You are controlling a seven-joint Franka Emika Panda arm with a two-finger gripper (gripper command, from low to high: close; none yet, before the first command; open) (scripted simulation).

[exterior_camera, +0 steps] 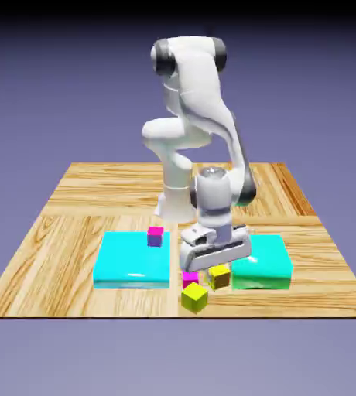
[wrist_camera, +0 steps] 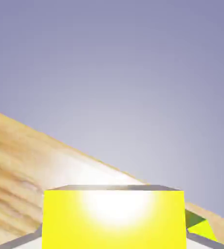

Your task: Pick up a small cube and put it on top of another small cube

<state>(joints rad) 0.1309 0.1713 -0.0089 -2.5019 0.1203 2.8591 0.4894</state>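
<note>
Showing in the ext. view, the white arm (exterior_camera: 200, 93) is reaching down, w/ its gripper (exterior_camera: 219, 267) prob. squeezing the orange-yellow cube (exterior_camera: 220, 277). That small cube is sitting under the hand, near the table's (exterior_camera: 313, 302) front edge, just L of the green block's (exterior_camera: 266, 271) front-L corner. The lime cube (exterior_camera: 194, 298) is sitting closer to that front edge, & a magenta cube (exterior_camera: 189, 279) is peeking out behind it. One more magenta cube (exterior_camera: 155, 236) is resting on the cyan block (exterior_camera: 131, 267), by its far-R corner. I'm not seeing if the small cube is lifting off the wood, so can't tell.

In the hand view, the same cube is filling the gap btwn the 2 finger tips, so the grip is looking snug. A bit of the lime cube is poking out at the R, w/ the table's edge slanting behind.

So the grab is looking done, but the stacking isn't: no cube is showing under it. Lifting, moving over a cube, setting down & letting go are still waiting. Which cube it's going on, can't tell.
</note>
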